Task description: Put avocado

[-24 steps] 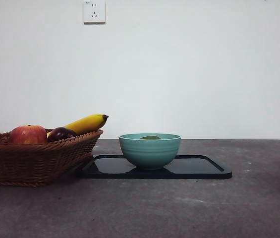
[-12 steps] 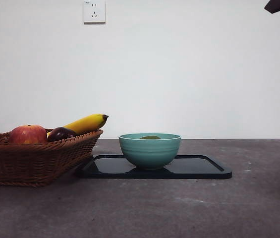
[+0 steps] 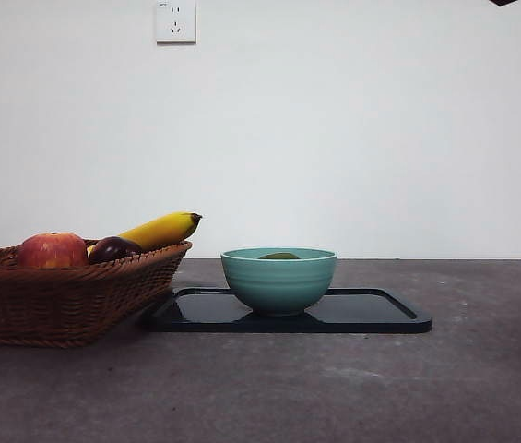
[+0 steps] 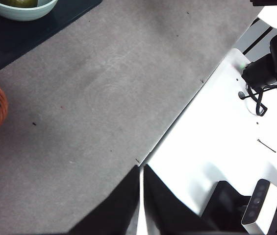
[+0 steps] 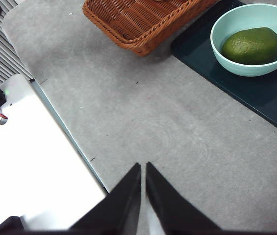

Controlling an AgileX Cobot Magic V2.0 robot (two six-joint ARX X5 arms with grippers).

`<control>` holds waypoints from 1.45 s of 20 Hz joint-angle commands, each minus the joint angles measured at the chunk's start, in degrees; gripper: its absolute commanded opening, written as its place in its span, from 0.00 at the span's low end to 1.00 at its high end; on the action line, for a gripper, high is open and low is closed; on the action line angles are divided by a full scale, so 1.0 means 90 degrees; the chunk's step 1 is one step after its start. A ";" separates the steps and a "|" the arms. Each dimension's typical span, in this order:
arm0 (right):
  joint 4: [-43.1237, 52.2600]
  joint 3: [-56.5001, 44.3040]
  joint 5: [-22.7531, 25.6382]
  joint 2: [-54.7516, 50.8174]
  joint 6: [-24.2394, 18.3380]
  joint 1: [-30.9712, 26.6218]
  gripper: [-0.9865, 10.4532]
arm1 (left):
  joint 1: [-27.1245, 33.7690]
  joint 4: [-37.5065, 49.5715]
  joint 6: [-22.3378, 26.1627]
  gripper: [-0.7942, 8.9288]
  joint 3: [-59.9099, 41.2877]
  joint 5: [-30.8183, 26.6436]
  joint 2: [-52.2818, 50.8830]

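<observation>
The olive-green avocado [image 5: 253,45] lies inside the teal bowl [image 5: 226,29], which stands on a dark tray [image 5: 202,58]. From the front only its top [image 3: 279,256] peeks over the bowl's rim [image 3: 278,280]. My right gripper [image 5: 143,169] is shut and empty, hovering high over bare table well away from the bowl. In the left wrist view my left gripper [image 4: 142,171] is also shut with nothing in it, above the table's near edge, with the bowl [image 4: 23,11] far off.
A wicker basket [image 3: 57,295] at the left holds a red apple [image 3: 52,250], a dark plum [image 3: 112,248] and a banana [image 3: 160,229]. The dark tray [image 3: 371,314] sits beside it. A white stand with cables [image 4: 236,127] borders the table.
The black tip at the top left corner has left the front view. The dark tip at the top right has drawn up, almost out of frame. The fruit and bowl stay still.
</observation>
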 commanded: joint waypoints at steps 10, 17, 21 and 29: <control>0.0061 0.0032 -0.0022 0.0036 0.0017 0.0056 0.09 | -0.0036 0.0029 0.0102 0.09 0.0061 0.0032 0.0032; 0.0061 0.0032 -0.0022 0.0036 0.0017 0.0056 0.09 | 0.0306 0.0772 0.0471 0.09 0.0066 -0.0131 -0.0250; 0.0061 0.0032 -0.0022 0.0036 0.0017 0.0056 0.09 | 0.1506 0.3604 0.0627 0.09 -0.0262 -0.0546 -0.1090; 0.0061 0.0032 -0.0022 0.0036 0.0017 0.0056 0.09 | 0.2905 0.6785 0.0595 0.09 -0.3189 -0.2722 -0.3417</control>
